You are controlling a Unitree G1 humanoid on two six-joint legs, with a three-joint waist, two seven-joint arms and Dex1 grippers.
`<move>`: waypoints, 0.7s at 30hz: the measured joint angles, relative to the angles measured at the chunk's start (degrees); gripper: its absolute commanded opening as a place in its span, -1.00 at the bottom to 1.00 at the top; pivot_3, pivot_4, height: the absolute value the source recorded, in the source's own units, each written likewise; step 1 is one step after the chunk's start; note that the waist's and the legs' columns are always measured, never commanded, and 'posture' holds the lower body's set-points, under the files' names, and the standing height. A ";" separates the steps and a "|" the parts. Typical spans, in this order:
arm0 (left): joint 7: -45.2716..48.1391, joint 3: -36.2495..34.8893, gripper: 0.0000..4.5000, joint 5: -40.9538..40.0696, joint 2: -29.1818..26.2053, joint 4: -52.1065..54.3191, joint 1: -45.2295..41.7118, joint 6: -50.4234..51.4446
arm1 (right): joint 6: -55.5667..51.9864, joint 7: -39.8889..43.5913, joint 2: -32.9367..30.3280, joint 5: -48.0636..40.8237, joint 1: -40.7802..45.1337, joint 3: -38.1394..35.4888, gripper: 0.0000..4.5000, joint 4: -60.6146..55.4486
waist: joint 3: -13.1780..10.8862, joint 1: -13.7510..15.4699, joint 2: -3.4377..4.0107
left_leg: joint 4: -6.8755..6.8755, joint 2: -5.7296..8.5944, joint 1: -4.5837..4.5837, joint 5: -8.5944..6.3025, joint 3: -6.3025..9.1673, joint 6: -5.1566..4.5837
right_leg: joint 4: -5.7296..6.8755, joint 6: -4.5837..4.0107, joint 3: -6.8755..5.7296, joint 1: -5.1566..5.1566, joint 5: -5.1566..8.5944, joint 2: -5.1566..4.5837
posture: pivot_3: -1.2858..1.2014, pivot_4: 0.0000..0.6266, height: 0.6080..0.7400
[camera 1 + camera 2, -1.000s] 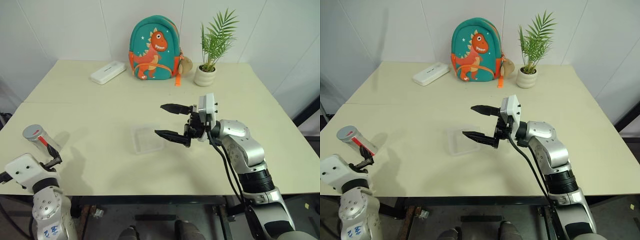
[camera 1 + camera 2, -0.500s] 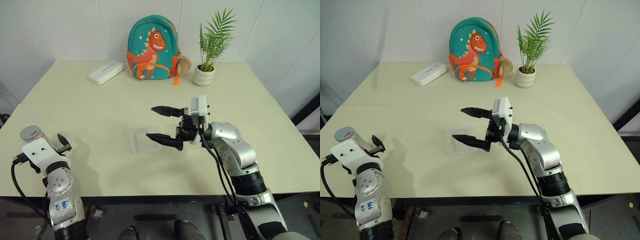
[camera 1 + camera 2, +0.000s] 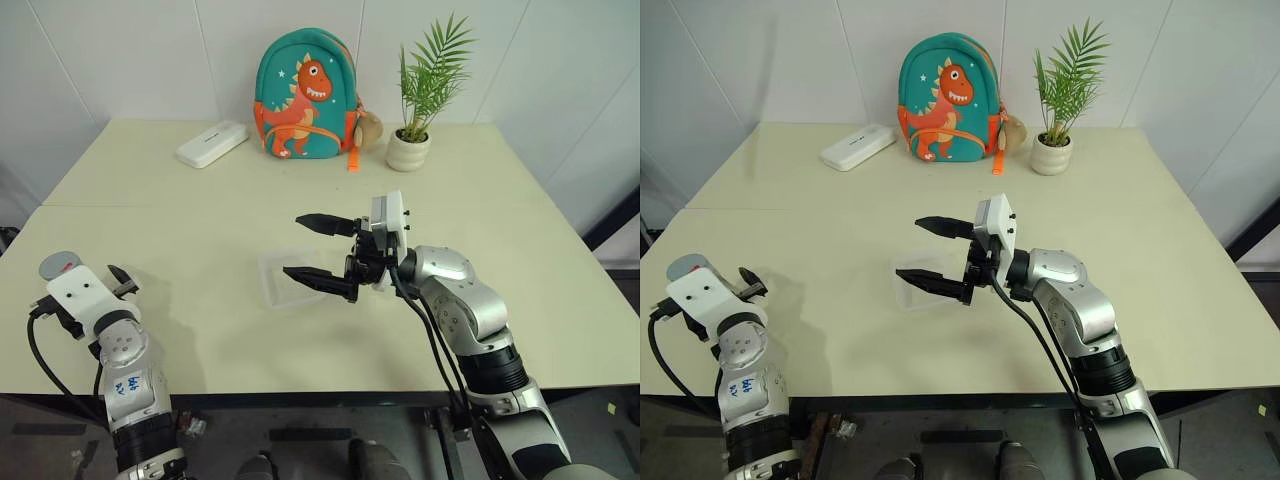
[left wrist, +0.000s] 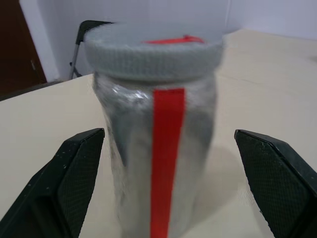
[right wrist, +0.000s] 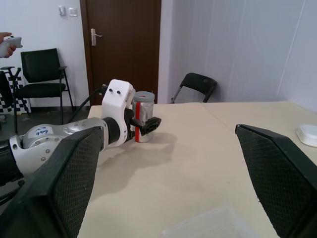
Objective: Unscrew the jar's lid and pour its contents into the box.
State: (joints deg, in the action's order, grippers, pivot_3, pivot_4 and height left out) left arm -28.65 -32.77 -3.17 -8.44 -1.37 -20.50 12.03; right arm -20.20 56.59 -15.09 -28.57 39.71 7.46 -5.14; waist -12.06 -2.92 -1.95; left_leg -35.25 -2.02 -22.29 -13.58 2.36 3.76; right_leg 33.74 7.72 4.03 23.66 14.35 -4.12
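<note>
At the near left edge of the table [image 3: 200,210], the jar [image 4: 161,148] stands upright with the lid [image 4: 153,49] on top, between the spread fingers of the left gripper [image 4: 168,188], while the right gripper [image 3: 318,252] hovers wide open over the box [image 3: 288,278], pointing left.

The room is bright with soft, even light. Gray shadows lie soft on the desk [image 3: 200,200]. Up close, the jar [image 4: 158,148] looks blurry, and its lid [image 4: 153,52] too.
</note>
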 measured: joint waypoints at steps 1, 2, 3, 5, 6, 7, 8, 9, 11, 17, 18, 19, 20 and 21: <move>0.01 -0.03 0.99 -0.14 -0.50 -1.02 -0.41 -0.27 | -0.10 -0.16 -0.03 -0.01 -0.01 -0.02 1.00 -0.33 | 0.00 0.06 0.00 | 0.04 0.00 -0.01 0.00 0.00 0.01 | 0.00 0.03 -0.02 0.03 -0.01 0.00 | 0.03 -0.52 1.00; 0.05 -0.04 0.99 -0.25 -0.96 -1.87 -0.85 -0.33 | -0.16 -0.36 -0.04 -0.02 -0.01 -0.03 1.00 -0.64 | 0.00 0.10 0.00 | 0.06 0.00 -0.01 -0.01 0.01 0.02 | 0.01 0.05 -0.03 0.03 -0.03 0.00 | 0.03 -0.52 1.00; 0.06 -0.01 0.99 -0.27 -1.13 -2.07 -1.14 -0.40 | -0.22 -0.51 -0.06 -0.03 -0.03 -0.06 1.00 -0.89 | 0.00 0.13 0.00 | 0.08 0.00 -0.01 -0.02 0.02 0.03 | 0.01 0.06 -0.04 0.04 -0.03 0.00 | 0.03 -0.52 1.00; 0.10 0.06 0.99 -0.27 -1.82 -2.39 -1.64 -0.52 | -0.40 -0.66 -0.07 -0.07 -0.20 -0.21 1.00 -1.26 | 0.00 0.21 0.00 | 0.10 0.00 -0.01 -0.03 0.02 0.05 | 0.01 0.08 -0.05 0.04 -0.03 0.00 | 0.03 -0.52 1.00; 0.11 0.08 0.99 -0.27 -2.09 -2.57 -1.92 -0.53 | -0.61 -0.75 -0.09 -0.12 -0.34 -0.28 1.00 -1.33 | 0.00 0.23 0.00 | 0.11 0.00 -0.01 -0.03 0.02 0.06 | 0.00 0.08 -0.05 0.04 -0.03 0.00 | 0.03 -0.52 1.00; 0.13 0.09 0.99 -0.29 -2.41 -2.92 -2.08 -0.53 | -0.89 -0.85 -0.13 -0.20 -0.65 -0.39 1.00 -1.41 | 0.00 0.25 0.00 | 0.12 0.00 -0.01 -0.04 0.02 0.06 | 0.00 0.08 -0.05 0.04 -0.03 0.00 | 0.03 -0.52 1.00; 0.13 0.05 0.99 -0.32 -2.82 -3.53 -2.23 -0.53 | -1.11 -0.93 -0.23 -0.30 -0.99 -0.49 1.00 -1.42 | 0.00 0.27 0.00 | 0.12 0.00 -0.01 -0.04 0.02 0.06 | 0.00 0.08 -0.06 0.05 -0.03 0.00 | 0.03 -0.52 1.00; 0.13 -0.04 0.99 -0.42 -3.13 -3.93 -2.32 -0.53 | -1.16 -1.00 -0.27 -0.49 -1.40 -0.64 1.00 -1.46 | 0.00 0.27 0.00 | 0.12 -0.01 -0.01 -0.04 0.02 0.06 | 0.00 0.09 -0.07 0.05 -0.03 0.00 | 0.03 -0.52 1.00; 0.19 -0.14 0.81 -0.71 -3.81 -4.49 -2.48 -0.53 | -1.27 -1.03 -0.27 -0.93 -2.15 -0.85 1.00 -1.53 | 0.00 0.28 0.00 | 0.12 -0.01 -0.01 -0.04 0.02 0.06 | 0.00 0.09 -0.07 0.05 -0.03 0.00 | 0.03 -0.52 1.00; 0.52 -0.01 0.02 -1.12 -4.38 -5.97 -2.94 -0.64 | -0.92 -0.69 -0.65 -0.96 -2.15 -0.91 1.00 -1.71 | 0.00 0.35 0.00 | 0.12 -0.01 -0.01 -0.04 0.02 0.06 | -0.01 0.08 -0.08 0.04 -0.02 -0.01 | 0.03 -0.52 1.00; 0.59 0.05 -0.11 -1.16 -4.38 -6.02 -3.07 -0.64 | -0.81 -0.68 -0.78 -0.86 -2.14 -0.91 1.00 -1.71 | 0.00 0.37 0.00 | 0.12 -0.01 -0.01 -0.04 0.02 0.06 | -0.01 0.08 -0.08 0.05 -0.02 -0.01 | 0.03 -0.52 1.00; 0.71 0.11 -0.14 -1.22 -4.38 -6.08 -3.24 -0.61 | -0.60 -0.68 -0.88 -0.74 -2.13 -0.91 1.00 -1.71 | 0.00 0.40 0.00 | 0.12 -0.01 -0.01 -0.04 0.02 0.06 | -0.01 0.08 -0.08 0.05 -0.02 -0.01 | 0.03 -0.52 1.00; 0.81 0.15 -0.14 -1.27 -4.37 -6.08 -3.30 -0.61 | -0.40 -0.68 -0.90 -0.65 -2.13 -0.91 1.00 -1.71 | 0.00 0.40 0.00 | 0.13 -0.01 -0.01 -0.04 0.02 0.06 | -0.01 0.08 -0.08 0.05 -0.02 -0.01 | 0.03 -0.52 1.00; 0.94 0.25 -0.14 -1.30 -4.37 -6.08 -3.32 -0.56 | -0.15 -0.69 -0.90 -0.50 -2.13 -0.91 1.00 -1.71 | 0.00 0.40 0.00 | 0.13 -0.01 -0.01 -0.04 0.02 0.07 | -0.01 0.08 -0.08 0.05 -0.02 -0.01 | 0.03 -0.52 1.00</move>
State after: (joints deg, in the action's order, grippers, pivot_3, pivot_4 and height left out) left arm -27.71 -32.52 -4.46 -12.82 -7.45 -23.81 11.47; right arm -20.35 55.91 -15.99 -29.07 37.58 6.56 -6.85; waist -12.06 -2.52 -1.95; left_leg -35.13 -2.03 -22.30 -13.62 2.38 3.83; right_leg 33.73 7.80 3.95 23.70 14.33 -4.13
